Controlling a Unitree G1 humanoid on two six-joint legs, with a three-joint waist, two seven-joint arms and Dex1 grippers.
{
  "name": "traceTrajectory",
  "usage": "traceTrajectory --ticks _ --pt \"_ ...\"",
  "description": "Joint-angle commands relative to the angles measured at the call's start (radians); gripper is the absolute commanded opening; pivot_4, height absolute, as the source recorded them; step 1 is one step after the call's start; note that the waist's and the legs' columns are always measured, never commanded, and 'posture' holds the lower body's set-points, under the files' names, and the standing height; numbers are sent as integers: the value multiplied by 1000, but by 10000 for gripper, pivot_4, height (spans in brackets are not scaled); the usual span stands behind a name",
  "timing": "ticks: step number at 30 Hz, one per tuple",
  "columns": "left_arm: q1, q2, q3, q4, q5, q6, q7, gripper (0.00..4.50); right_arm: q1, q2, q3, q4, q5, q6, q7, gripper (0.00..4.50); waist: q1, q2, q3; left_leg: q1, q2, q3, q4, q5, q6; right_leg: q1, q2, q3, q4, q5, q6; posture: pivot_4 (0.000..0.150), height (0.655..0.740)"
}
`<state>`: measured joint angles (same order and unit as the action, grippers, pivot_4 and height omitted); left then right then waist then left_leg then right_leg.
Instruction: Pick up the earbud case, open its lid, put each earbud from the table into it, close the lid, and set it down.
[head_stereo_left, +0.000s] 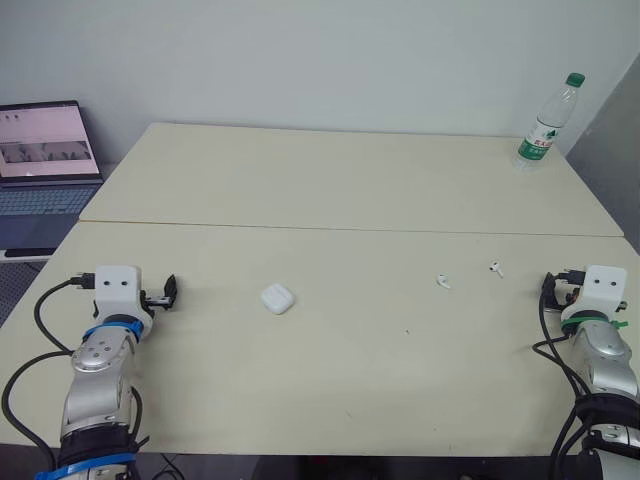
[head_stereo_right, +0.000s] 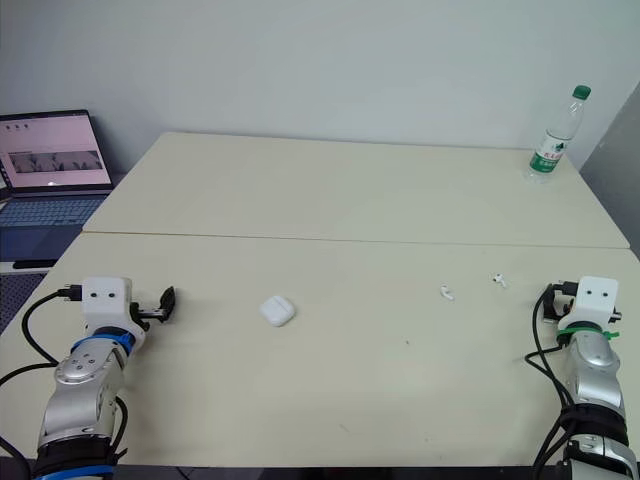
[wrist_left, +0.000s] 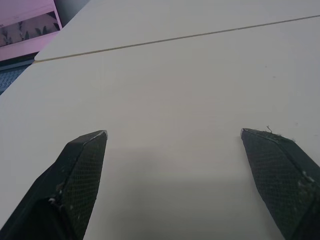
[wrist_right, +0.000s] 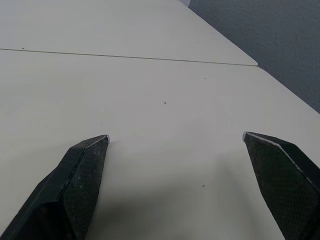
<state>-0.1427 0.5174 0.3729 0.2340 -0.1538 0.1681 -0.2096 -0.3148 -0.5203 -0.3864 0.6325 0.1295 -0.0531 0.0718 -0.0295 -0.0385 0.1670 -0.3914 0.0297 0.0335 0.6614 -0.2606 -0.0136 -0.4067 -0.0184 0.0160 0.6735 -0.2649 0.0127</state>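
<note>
A small white earbud case (head_stereo_left: 277, 298) lies shut on the cream table, left of centre. Two white earbuds rest to its right: one earbud (head_stereo_left: 443, 281) nearer the middle, the other earbud (head_stereo_left: 495, 267) a little farther right and back. My left gripper (head_stereo_left: 167, 292) hovers low at the table's left side, well left of the case, open with bare table between its fingers (wrist_left: 82, 175). My right gripper (head_stereo_left: 549, 289) sits at the right edge, right of both earbuds, open and empty, its fingers (wrist_right: 80, 175) spread wide.
A clear water bottle (head_stereo_left: 547, 124) with a green cap stands at the table's far right corner. An open laptop (head_stereo_left: 42, 165) sits off the table to the left. A seam (head_stereo_left: 350, 229) crosses the table between its two halves.
</note>
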Motion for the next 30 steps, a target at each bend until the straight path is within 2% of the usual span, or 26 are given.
traceTrajectory --ticks 1,23,30 --pt "-11 24 23 -19 -3 0 -1 44828 0 -17 -8 -4 -5 -7 -10 45000 0 0 0 0 0 0 0 0 0 0 0 0 0 0 0 1500 7400" --pt "-17 40 37 -52 -48 -5 -60 44828 5 -18 -5 -25 -2 -6 -6 45000 0 0 0 0 0 0 0 0 0 0 0 0 0 0 0 1500 7400" --pt "-2 73 48 -194 -176 86 -192 44828 -9 -56 10 -94 10 19 64 45000 0 1 1 0 0 0 0 0 0 0 0 0 0 0 0 1500 7400"
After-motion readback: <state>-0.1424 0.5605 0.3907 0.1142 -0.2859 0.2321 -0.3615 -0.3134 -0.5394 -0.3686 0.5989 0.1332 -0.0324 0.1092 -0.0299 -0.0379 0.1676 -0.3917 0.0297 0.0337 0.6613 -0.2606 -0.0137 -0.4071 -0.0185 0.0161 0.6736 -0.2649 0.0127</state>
